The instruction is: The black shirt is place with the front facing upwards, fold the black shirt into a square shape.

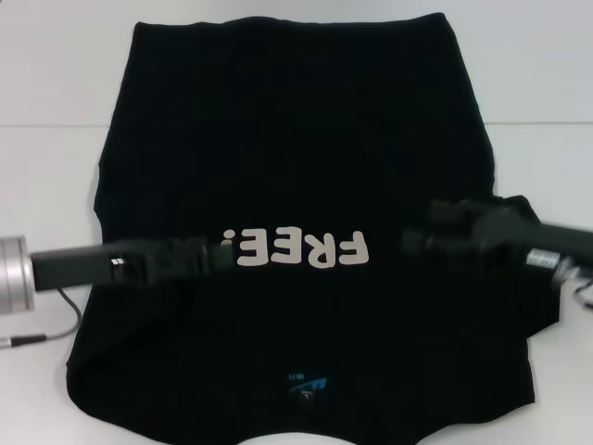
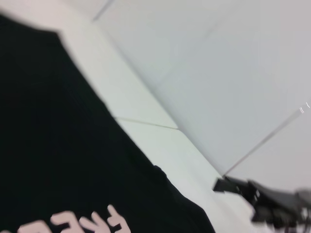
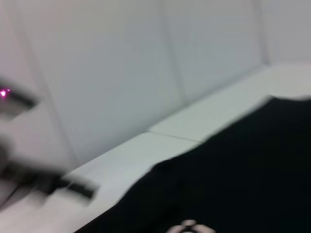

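Looks like early folding: black shirt (image 1: 296,185) spread flat, print up, across the white counter (image 1: 56,83). Left gripper (image 1: 218,256) over it from 9 o'clock, right gripper (image 1: 422,239) from 3 o'clock. Can't tell finger state on either. Next: pinching the side edges. Only a loose cable (image 1: 51,324) nearby.

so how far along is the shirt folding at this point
Early. The black shirt lies front up on the white table, "FREE!" showing, neck label nearest the robot. Its sleeves look partly tucked in, but the body is still full length, not square. In hand: the left hand and right hand reach in over the lettering from either side. Left: every fold into a square.
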`<control>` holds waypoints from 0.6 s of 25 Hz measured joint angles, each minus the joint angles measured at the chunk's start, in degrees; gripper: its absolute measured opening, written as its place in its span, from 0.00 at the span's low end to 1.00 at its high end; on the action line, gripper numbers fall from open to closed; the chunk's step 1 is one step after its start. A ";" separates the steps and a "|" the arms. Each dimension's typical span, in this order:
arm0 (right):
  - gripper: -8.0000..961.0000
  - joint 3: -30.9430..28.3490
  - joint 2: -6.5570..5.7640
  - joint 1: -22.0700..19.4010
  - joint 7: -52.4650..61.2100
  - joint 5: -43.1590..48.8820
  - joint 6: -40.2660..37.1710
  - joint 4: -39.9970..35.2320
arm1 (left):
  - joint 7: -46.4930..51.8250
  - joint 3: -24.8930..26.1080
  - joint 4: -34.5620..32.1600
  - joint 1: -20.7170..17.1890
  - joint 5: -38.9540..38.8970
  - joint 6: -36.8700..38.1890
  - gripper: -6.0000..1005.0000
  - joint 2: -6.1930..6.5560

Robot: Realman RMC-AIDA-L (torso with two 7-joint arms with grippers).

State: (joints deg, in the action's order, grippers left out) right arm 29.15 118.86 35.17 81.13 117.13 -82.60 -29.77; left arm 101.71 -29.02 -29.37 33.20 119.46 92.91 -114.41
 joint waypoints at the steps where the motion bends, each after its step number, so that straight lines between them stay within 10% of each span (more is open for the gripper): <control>1: 0.95 0.13 -0.47 -0.07 4.51 0.16 0.56 -1.35 | -3.02 -0.28 -1.11 -0.76 0.10 -0.14 0.86 -0.92; 5: 0.95 0.60 -4.16 -0.54 23.95 2.30 0.54 -6.11 | -10.10 -1.10 -3.42 -2.73 0.73 -1.02 0.86 -2.44; 10: 0.95 0.71 -12.29 -0.38 48.32 6.45 -5.09 -9.59 | -21.55 -0.37 -3.28 -4.84 -0.13 0.79 0.86 -2.78; 15: 0.95 1.46 -15.59 1.03 61.59 14.80 -6.79 -11.44 | -23.92 -0.19 -3.47 -5.81 -0.46 1.28 0.86 -3.07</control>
State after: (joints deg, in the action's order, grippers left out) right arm 30.61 103.27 36.21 142.72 131.93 -89.39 -41.21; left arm 77.79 -29.21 -32.84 27.39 119.00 94.18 -117.48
